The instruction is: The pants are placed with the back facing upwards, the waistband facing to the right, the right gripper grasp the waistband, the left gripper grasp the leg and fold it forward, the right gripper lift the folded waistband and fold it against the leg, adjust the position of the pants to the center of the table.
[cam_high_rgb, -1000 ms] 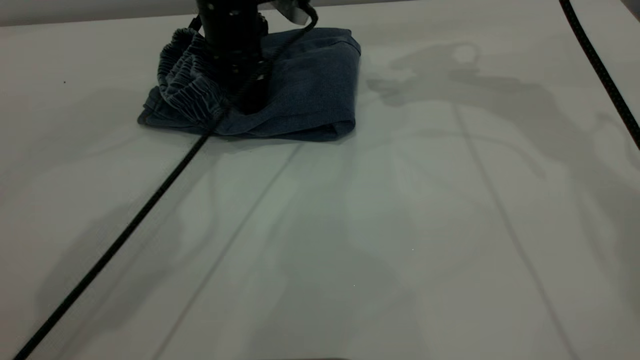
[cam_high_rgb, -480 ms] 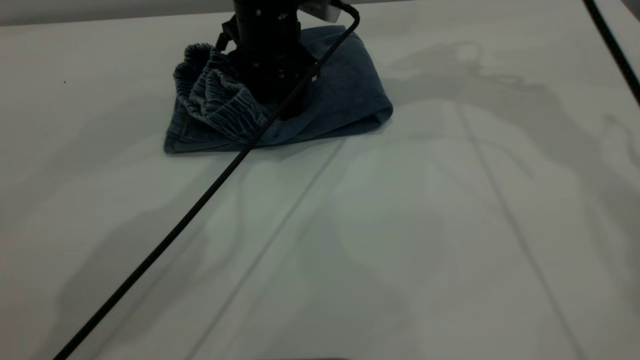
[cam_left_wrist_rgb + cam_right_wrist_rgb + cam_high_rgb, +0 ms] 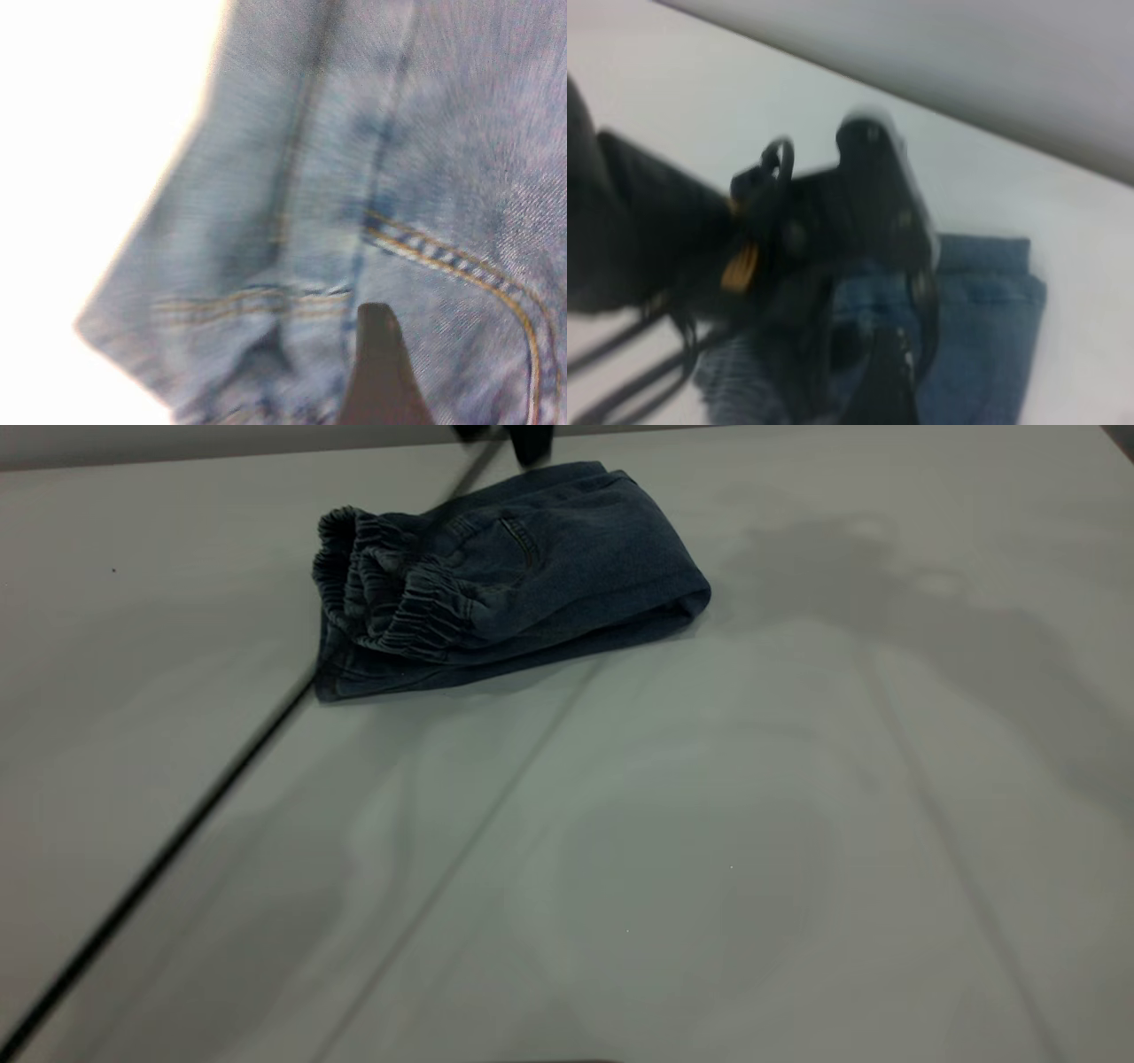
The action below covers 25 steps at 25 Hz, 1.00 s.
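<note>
The pants (image 3: pixel 567 558) lie folded into a compact blue denim bundle on the far middle part of the table (image 3: pixel 709 824). The ruffled waistband (image 3: pixel 390 598) sits on top at the bundle's left end, and a back pocket (image 3: pixel 518 540) faces up. The printed leg is hidden in the fold. My left gripper (image 3: pixel 529 441) hangs just above the bundle's far edge, clear of the cloth. Its wrist view is filled with denim and orange pocket stitching (image 3: pixel 461 261). The right wrist view looks across at the left gripper (image 3: pixel 868 221) over the pants (image 3: pixel 983 328). The right gripper (image 3: pixel 879 385) holds nothing I can see.
A black cable (image 3: pixel 159 859) runs from the table's near left corner up toward the pants. Arm shadows fall across the right side of the white tabletop. A grey wall (image 3: pixel 966 62) stands behind the table's far edge.
The left gripper, pressing on the pants, slid them to the right. It has now lifted off the bundle toward the far edge, baring the pocket. The cable swung with it.
</note>
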Tool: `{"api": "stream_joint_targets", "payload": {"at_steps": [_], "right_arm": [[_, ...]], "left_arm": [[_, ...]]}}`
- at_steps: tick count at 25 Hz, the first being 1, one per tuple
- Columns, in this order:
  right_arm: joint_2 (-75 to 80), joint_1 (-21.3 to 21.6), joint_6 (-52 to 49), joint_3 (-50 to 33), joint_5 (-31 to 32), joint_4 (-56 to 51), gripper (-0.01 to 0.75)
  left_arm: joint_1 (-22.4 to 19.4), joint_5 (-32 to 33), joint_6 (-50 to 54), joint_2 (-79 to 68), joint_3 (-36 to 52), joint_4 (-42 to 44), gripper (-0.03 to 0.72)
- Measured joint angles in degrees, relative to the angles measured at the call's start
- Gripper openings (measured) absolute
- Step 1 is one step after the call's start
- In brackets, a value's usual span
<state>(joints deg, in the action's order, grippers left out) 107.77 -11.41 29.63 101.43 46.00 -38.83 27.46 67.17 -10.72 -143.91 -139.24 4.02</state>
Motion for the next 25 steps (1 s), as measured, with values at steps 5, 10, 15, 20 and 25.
{"api": "stream_joint_targets", "payload": {"at_steps": [5,10,15,20,25], "right_arm": [[-10.68,0.00,-2.15,0.00,6.74,0.51,0.580],[-21.91,0.00,-6.86,0.00,14.32,3.18,0.580],[-32.13,0.00,-13.79,0.00,23.45,7.79,0.580],[-40.99,0.00,-22.69,-0.59,26.65,12.50,0.580],[-51.48,0.00,-27.11,-7.22,26.77,14.31,0.580]], "left_arm": [[0.00,0.00,4.97,9.85,-0.04,6.64,0.463],[0.00,0.00,6.00,19.78,0.01,7.88,0.463],[0.00,0.00,6.47,32.72,6.88,5.54,0.463],[0.00,0.00,6.85,46.17,23.20,3.94,0.463],[0.00,0.00,6.85,60.21,41.51,3.91,0.463]]}}
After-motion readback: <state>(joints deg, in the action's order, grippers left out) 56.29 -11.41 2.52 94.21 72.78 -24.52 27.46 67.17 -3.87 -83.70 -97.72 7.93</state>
